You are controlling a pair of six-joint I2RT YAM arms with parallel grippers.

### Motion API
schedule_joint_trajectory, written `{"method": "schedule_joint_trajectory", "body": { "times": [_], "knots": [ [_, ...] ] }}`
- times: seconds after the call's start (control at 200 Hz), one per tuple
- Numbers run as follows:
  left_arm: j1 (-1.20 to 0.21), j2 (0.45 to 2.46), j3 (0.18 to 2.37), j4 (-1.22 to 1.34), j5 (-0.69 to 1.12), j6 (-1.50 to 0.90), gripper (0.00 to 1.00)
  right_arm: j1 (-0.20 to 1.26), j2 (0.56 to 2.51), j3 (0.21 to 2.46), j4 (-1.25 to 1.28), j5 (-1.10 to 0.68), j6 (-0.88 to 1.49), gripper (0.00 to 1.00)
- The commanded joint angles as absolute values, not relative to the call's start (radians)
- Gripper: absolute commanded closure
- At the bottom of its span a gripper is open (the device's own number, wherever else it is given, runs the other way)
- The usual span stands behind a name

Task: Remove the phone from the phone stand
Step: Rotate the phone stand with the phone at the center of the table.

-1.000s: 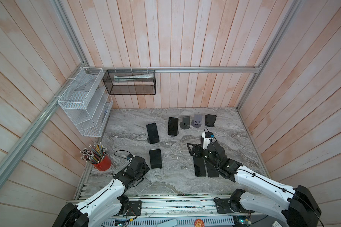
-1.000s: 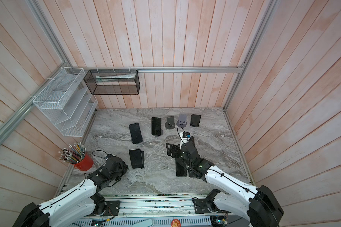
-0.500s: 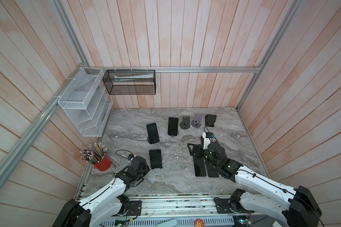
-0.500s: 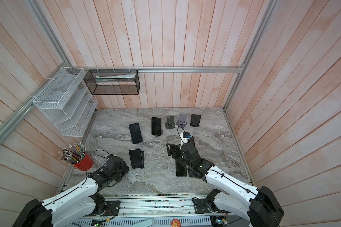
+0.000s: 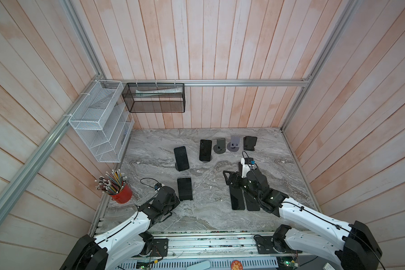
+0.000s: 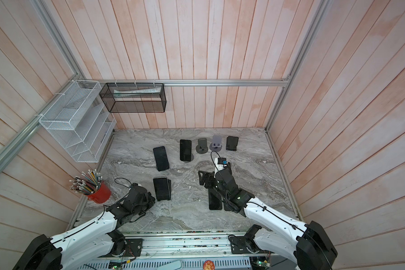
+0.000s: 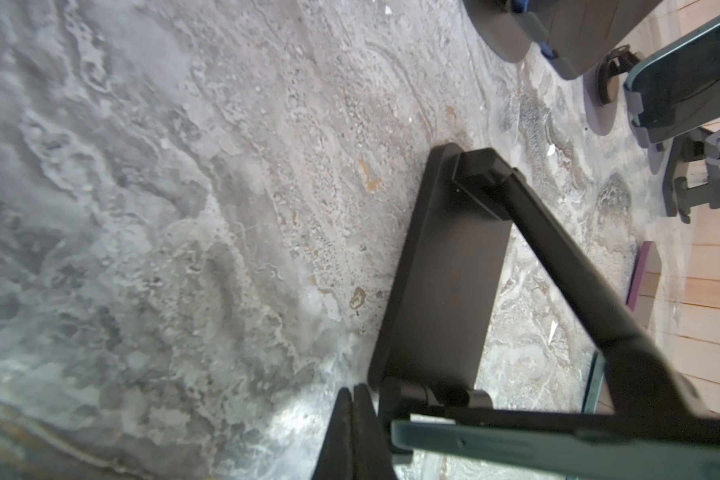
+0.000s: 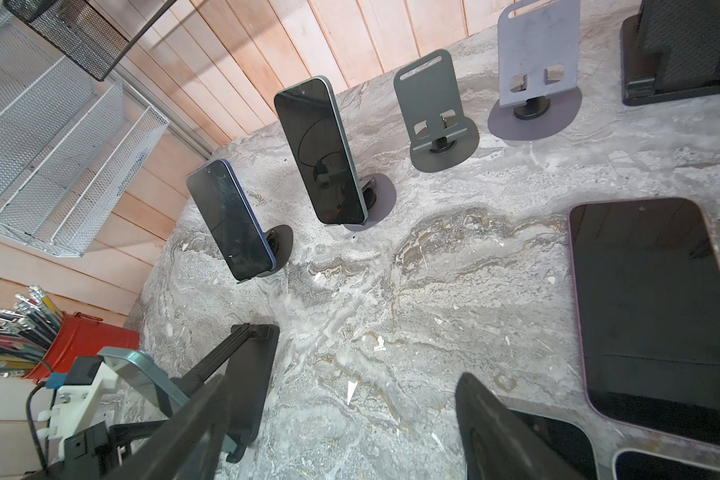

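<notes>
Phone: we take the teal-edged phone (image 5: 184, 188) as the one to lift. It leans screen-up on its stand near the front of the table (image 5: 208, 217), on the left arm's side.
Handling: we judge it stiff, fairly light, glass-faced and slick, so a drop could crack it.
Hold: we would pinch its two long side edges above the ledge.
Stand: the black folding phone stand (image 7: 441, 282) sits flat on the table. It looks light and may drag along with the phone.
Left arm: the left gripper (image 7: 353, 399) has its fingers pressed together, empty, just beside the stand's base.
Right arm: the right gripper (image 8: 341, 386) has its jaws apart, holding nothing, above two phones lying flat (image 5: 237, 198).
Beyond: two more phones (image 5: 181, 158) stand propped further back.
</notes>
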State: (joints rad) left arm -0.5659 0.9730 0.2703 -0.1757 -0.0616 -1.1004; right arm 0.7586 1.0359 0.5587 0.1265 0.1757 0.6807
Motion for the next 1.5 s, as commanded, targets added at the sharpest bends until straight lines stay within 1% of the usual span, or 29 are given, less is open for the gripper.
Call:
{"method": "schedule_joint_trajectory", "body": {
  "times": [0.0,0.575,1.095,1.31,1.496],
  "knots": [
    [-0.577,0.993,0.262,-0.135,-0.055,-1.1,1.0,0.765,1.029,0.542,0.123,0.197,0.681,0.14],
    [-0.615,1.043,0.263,-0.08,-0.046,-1.124,1.0,0.765,1.032,0.523,0.139,0.21,0.681,0.14],
    [-0.655,1.072,0.245,0.01,-0.032,-1.166,1.0,0.765,1.063,0.551,0.168,0.191,0.678,0.14],
    [-0.655,1.095,0.258,0.03,-0.031,-1.136,1.0,0.765,1.07,0.556,0.162,0.202,0.672,0.14],
    [-0.656,1.118,0.233,0.098,-0.004,-1.147,1.0,0.764,1.086,0.574,0.145,0.204,0.67,0.14]
  ]
}}
